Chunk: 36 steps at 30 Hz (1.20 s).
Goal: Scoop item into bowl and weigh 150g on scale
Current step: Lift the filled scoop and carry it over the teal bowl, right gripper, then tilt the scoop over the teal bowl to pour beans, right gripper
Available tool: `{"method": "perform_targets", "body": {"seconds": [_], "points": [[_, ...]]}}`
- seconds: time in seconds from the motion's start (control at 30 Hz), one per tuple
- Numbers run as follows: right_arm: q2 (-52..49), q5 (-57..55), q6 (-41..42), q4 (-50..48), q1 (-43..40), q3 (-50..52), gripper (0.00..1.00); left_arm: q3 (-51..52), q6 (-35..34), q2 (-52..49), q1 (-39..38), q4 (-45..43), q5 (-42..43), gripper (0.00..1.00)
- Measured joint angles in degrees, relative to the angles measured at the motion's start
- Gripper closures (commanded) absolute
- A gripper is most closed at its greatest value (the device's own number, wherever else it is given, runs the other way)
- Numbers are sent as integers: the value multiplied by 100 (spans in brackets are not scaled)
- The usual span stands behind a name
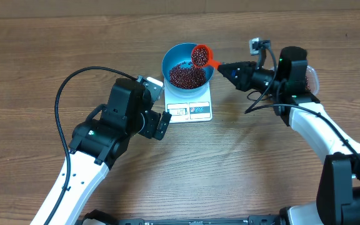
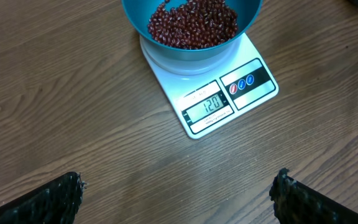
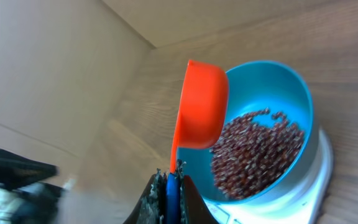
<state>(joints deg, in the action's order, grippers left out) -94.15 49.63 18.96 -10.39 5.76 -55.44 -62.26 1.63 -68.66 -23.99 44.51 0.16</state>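
Wood-grain tabletop [image 1: 42, 50]. A small flat white rectangular kitchen scale [image 1: 192, 111] sits mid-table and serves as the landmark here. A round bright blue plastic bowl [image 1: 169, 62] stands on the scale and covers most of its platform. Only the front strip with the display and buttons is in the clear; in the left wrist view the display reads what looks like 120. A loose pile of tiny dark red-maroon beans [image 1: 186, 76] lies in the bowl's bottom, heaped toward the scale's display side.

A round orange-red plastic scoop [image 1: 200, 56] hangs over the bowl's far-right rim, above the scale's back edge, with more of the beans in its cup. It is tilted, and the right wrist view shows its outer wall. The right end effector [image 1: 220, 65] is clenched on the scoop's handle, reaching in from the scale's right.

The left end effector [image 1: 157, 105] is released with its fingers [image 2: 48, 202] spread wide. It holds nothing and hovers high above the table, short of the scale's front-left corner without touching it, facing the display. A black cable [image 1: 58, 100] loops off the left arm, well left of the scale. Another cable trails by the right arm.
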Motion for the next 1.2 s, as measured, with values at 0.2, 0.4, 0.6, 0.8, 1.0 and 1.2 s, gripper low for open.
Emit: {"method": "perform_targets", "body": {"seconds": [0.2,0.4,0.6,0.8,1.0,1.2], "points": [[0,-260,-1375,20,264,0,96,0,0,0,0,0,0,0],[0,-492,-1969,20,291,0,96,0,-2,0,0,0,0,0],[0,-660,-2131,22,291,0,96,0,0,0,0,0,0,0],[-2,-710,-2184,24,291,0,96,0,0,0,0,0,0,0],[0,-723,-2199,26,291,0,96,0,0,0,0,0,0,0],[0,-798,-2201,26,291,0,96,0,0,0,0,0,0,1]]}}
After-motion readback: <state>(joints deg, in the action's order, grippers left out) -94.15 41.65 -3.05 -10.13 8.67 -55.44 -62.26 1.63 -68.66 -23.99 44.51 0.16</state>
